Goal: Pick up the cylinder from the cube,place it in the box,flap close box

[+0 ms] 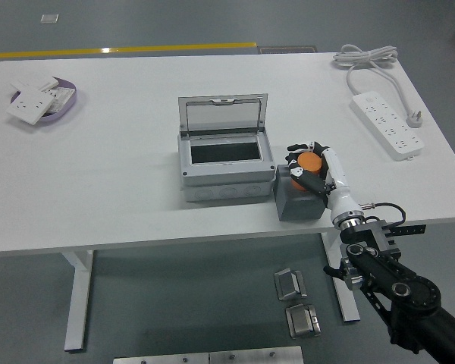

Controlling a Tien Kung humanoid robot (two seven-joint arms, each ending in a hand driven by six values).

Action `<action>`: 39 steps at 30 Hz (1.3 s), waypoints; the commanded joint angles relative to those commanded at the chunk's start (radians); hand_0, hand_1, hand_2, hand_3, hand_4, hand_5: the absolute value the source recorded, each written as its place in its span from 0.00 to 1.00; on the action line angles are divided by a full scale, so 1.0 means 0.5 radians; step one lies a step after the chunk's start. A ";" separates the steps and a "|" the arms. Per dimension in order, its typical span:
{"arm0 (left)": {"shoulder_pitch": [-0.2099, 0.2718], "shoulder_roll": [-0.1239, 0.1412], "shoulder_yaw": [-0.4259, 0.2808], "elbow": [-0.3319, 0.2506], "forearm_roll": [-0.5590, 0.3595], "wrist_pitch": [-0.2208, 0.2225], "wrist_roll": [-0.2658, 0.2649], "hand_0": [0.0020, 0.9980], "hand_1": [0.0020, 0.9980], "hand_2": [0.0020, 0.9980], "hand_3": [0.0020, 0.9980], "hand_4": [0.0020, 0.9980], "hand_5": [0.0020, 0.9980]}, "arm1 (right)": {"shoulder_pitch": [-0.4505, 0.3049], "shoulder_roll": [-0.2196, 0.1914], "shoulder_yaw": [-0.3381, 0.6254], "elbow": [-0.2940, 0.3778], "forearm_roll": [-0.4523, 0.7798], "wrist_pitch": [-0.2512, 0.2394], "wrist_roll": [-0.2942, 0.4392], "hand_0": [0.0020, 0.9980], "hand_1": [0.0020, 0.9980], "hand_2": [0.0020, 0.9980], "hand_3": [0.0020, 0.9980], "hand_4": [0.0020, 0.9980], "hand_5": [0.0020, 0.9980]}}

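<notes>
An orange cylinder (309, 162) is held in my right hand (304, 167), whose fingers curl around it just above the top of the grey cube (295, 202). The cube stands near the table's front edge, touching the right side of the grey box (224, 168). The box's clear lid (223, 115) stands open at the back, and its dark inside shows nothing in it. My right arm comes up from the lower right corner. My left arm does not show.
A white power strip (387, 123) with its coiled cable lies at the right rear. A purple dish (42, 101) with white sockets sits at the far left. Metal parts lie on the floor under the table.
</notes>
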 joint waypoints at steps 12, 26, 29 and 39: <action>-0.005 0.000 0.013 0.000 -0.018 -0.003 -0.018 0.60 0.62 0.57 0.61 0.67 0.29 | 0.012 0.004 -0.001 0.006 -0.022 -0.039 0.013 0.44 0.46 0.43 0.36 0.11 0.00; -0.004 0.002 0.002 0.000 -0.014 -0.002 -0.016 0.60 0.62 0.57 0.61 0.67 0.30 | 0.208 -0.047 -0.016 0.093 -0.265 -0.132 -0.137 0.43 0.46 0.43 0.34 0.11 0.00; -0.004 0.003 -0.003 0.000 -0.008 -0.002 -0.013 0.60 0.62 0.57 0.61 0.67 0.30 | 0.307 -0.041 -0.097 0.120 -0.411 -0.176 -0.252 0.43 0.46 0.43 0.34 0.11 0.00; -0.012 0.021 -0.021 0.000 0.017 -0.007 -0.001 0.60 0.62 0.58 0.61 0.67 0.30 | 0.709 0.117 -0.482 0.005 -1.062 -0.187 -0.712 0.22 0.33 0.40 0.32 0.05 0.00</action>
